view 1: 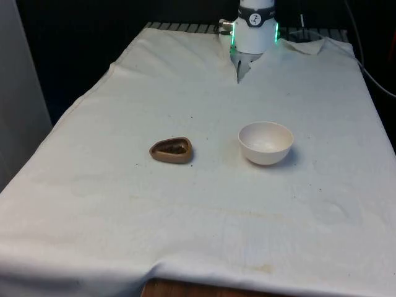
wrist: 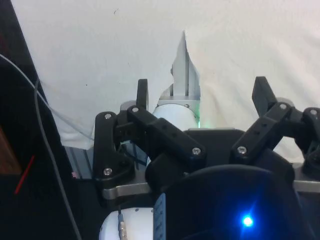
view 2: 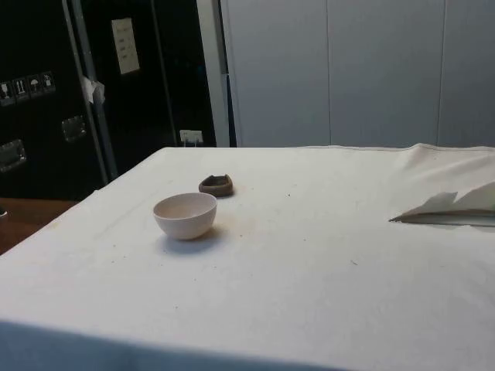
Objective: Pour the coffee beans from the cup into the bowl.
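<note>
Lying far from jaws (spread): cup (view 1: pixel 171 150)

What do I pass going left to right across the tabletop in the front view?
brown cup of coffee beans → white bowl
</note>
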Robot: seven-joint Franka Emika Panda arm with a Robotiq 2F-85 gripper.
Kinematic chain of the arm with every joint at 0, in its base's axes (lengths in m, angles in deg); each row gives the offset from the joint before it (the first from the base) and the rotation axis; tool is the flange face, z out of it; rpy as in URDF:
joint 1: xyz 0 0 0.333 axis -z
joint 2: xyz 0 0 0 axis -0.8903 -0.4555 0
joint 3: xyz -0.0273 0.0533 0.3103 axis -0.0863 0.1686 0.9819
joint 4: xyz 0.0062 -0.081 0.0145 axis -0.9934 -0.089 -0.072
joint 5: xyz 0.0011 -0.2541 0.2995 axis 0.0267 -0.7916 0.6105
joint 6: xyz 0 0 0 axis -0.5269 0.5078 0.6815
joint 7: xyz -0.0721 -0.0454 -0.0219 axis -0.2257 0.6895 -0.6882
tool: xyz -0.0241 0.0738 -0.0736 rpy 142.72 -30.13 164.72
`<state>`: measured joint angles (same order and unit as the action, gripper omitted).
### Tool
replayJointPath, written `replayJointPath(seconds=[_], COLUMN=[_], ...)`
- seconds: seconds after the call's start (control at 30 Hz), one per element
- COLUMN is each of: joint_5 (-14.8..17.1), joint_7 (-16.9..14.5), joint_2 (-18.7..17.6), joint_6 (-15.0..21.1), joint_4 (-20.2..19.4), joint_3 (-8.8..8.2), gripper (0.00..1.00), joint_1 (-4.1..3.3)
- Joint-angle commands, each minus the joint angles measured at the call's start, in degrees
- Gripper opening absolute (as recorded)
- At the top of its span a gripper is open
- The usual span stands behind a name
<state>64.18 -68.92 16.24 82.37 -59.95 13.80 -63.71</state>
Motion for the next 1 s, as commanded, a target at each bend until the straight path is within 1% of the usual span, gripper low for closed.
replayJointPath(seconds=[0.0,0.27,0.3,0.33,0.53,0.57,0.6,0.67,0.87,0.9,0.97], joint_5=[0.1,0.5,0.2,0.6,0.7,0.8,0.5,0.8,0.9,0.6,0.8], joint_7=[0.0,-0.3,-0.2,-0.5,-0.8,-0.9,-0.7,-0.9,-0.9,-0.8,-0.9], joint_2=[-0.7,-4.1,-3.7,-5.1,-7.6,-8.5,-7.4,-9.5,-12.9,-12.5,-13.8], joint_6=[0.1,1.1,1.0,1.4,2.5,3.0,2.5,3.6,5.8,5.6,6.6], joint_4=[0.5,2.6,2.3,3.2,4.6,5.0,4.4,5.5,7.4,7.0,7.8], joint_3=[0.0,-0.06,0.06,-0.06,0.06,0.11,0.11,0.17,0.4,0.46,0.46], gripper=[1.0,1.0,1.0,1.0,1.0,1.0,1.0,1.0,1.0,1.0,1.0], joint_1=[-0.06,-0.17,0.0,-0.17,-0.11,-0.17,-0.06,-0.17,-0.11,-0.06,-0.11])
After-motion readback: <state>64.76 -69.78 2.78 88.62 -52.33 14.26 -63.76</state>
